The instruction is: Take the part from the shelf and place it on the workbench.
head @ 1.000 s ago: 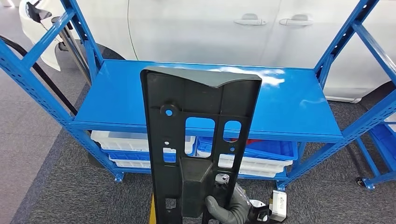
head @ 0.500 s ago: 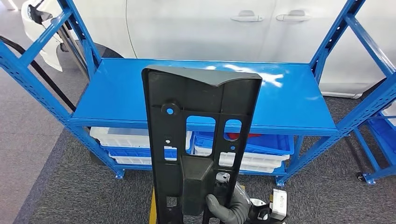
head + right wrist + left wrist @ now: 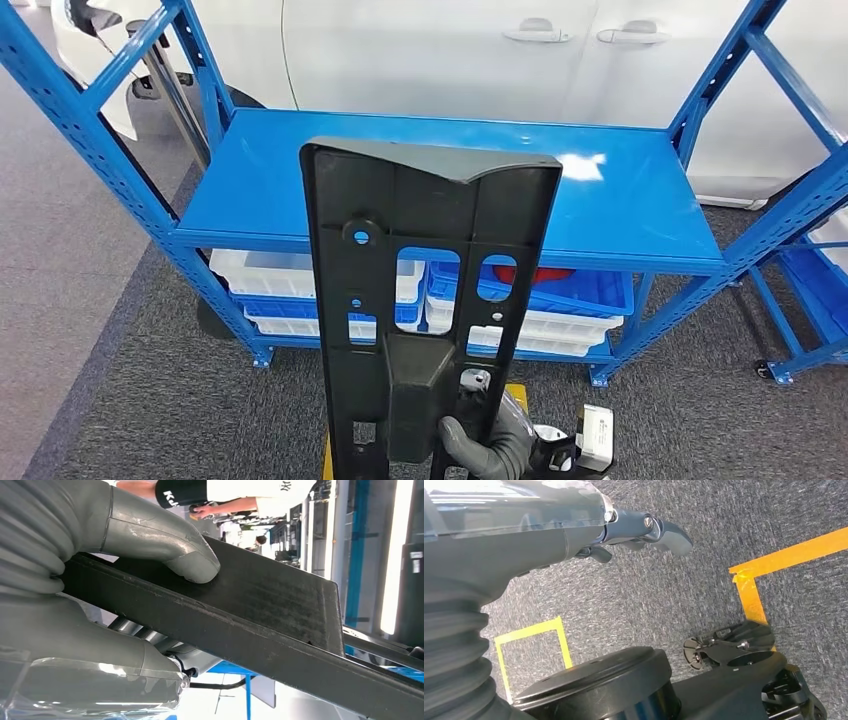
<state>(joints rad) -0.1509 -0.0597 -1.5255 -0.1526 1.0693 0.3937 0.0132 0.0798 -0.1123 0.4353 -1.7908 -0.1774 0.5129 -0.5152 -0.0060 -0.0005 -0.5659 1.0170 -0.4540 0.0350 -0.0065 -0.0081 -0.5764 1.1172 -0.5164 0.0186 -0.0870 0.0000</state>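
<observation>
Black part (image 3: pixel 425 310) stays upright in right hand (image 3: pixel 490 445) while view shifts.

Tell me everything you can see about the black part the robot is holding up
The black part is a long, flat panel that looks like matt moulded plastic, held upright in front of the blue shelf. Its top end flares into an angled grey lip. It has two rounded rectangular windows, several small round and square holes, and a raised boxy block low down. The right hand grips its lower end; the right wrist view shows the thumb pressed on its face.
</observation>
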